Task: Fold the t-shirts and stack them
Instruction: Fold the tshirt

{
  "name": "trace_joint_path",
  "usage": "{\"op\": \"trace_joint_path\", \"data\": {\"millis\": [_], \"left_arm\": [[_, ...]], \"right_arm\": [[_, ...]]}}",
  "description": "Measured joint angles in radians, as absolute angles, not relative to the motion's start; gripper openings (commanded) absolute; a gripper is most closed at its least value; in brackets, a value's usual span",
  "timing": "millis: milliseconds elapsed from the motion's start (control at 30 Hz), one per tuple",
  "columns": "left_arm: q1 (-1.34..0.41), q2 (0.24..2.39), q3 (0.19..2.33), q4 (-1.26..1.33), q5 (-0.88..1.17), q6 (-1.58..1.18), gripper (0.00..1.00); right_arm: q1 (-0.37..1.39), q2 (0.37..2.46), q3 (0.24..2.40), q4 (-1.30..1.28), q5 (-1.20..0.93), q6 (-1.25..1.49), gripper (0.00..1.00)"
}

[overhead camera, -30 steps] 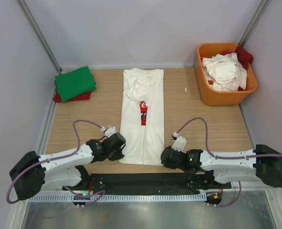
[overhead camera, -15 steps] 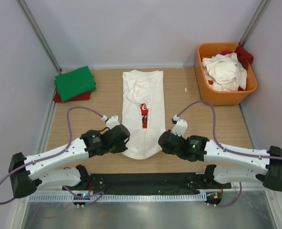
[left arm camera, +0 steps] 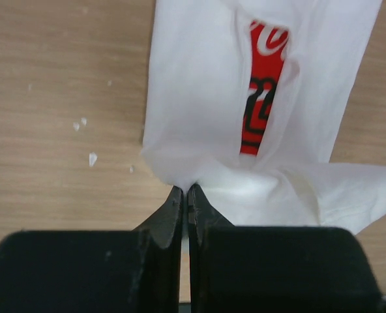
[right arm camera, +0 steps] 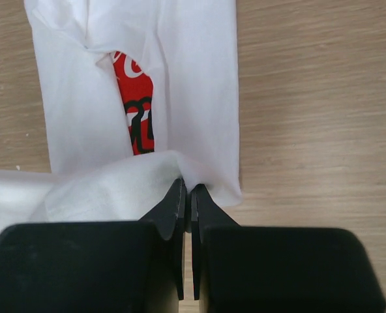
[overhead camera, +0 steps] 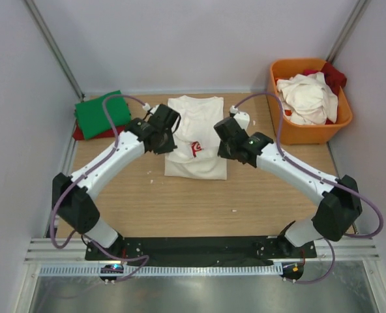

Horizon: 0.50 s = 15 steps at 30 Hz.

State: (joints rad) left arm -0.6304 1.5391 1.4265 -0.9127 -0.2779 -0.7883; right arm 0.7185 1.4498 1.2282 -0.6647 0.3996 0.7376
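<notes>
Black fingers of the left gripper [left arm camera: 185, 189] are pressed together on a pinch of white cloth, one lower corner of the printed t-shirt [left arm camera: 199, 78]. The right gripper [right arm camera: 185, 184] pinches the opposite corner in the same way. Each raised corner hangs above the layer beneath.

The step looks like the lengthwise fold, hem brought up toward the collar. To do it well, I would keep both corners level and gently taut between the arms, lay the hem square on the collar edge, and let go only once the cloth rests flat — otherwise the slack middle may bunch.

The shirt is a narrow white strip with its sides already turned in, and a sliver of red print shows in the gap down the middle. It lies on the wooden table [overhead camera: 180, 208], apart from the orange tub [overhead camera: 304, 134]. Crumpled white shirts [overhead camera: 308, 98] and a red one [overhead camera: 334, 75] fill the tub. Farthest from the tub, past the strip, a folded green shirt [overhead camera: 102, 112] sits on a red shirt [overhead camera: 82, 134].
</notes>
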Motion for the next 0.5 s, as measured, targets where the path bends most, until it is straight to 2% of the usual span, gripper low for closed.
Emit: {"op": "trace_joint_path", "data": {"millis": [167, 300, 367, 400, 433, 467, 500], "left_arm": [[-0.544, 1.771, 1.687, -0.943, -0.233, -0.694, 0.0], [-0.494, 1.913, 1.807, -0.966, -0.196, -0.649, 0.0], [-0.471, 1.989, 1.865, -0.984, -0.18, -0.635, 0.02], [-0.46, 2.03, 1.902, -0.996, -0.171, -0.625, 0.08], [-0.449, 2.073, 1.939, -1.004, -0.163, -0.617, 0.21], [-0.437, 2.116, 1.981, -1.015, -0.155, -0.607, 0.6], [-0.426, 2.161, 2.03, -1.032, -0.144, -0.596, 0.72]], "right_arm": [[0.611, 1.591, 1.366, -0.659, 0.346, 0.659, 0.01], [0.551, 1.701, 1.473, -0.654, 0.314, 0.622, 0.01], [0.527, 1.757, 1.516, -0.649, 0.295, 0.606, 0.07], [0.514, 1.786, 1.539, -0.651, 0.286, 0.599, 0.12], [0.505, 1.818, 1.562, -0.646, 0.276, 0.595, 0.41], [0.493, 1.857, 1.592, -0.651, 0.268, 0.593, 0.6], [0.483, 1.889, 1.622, -0.652, 0.265, 0.588, 0.74]]}}
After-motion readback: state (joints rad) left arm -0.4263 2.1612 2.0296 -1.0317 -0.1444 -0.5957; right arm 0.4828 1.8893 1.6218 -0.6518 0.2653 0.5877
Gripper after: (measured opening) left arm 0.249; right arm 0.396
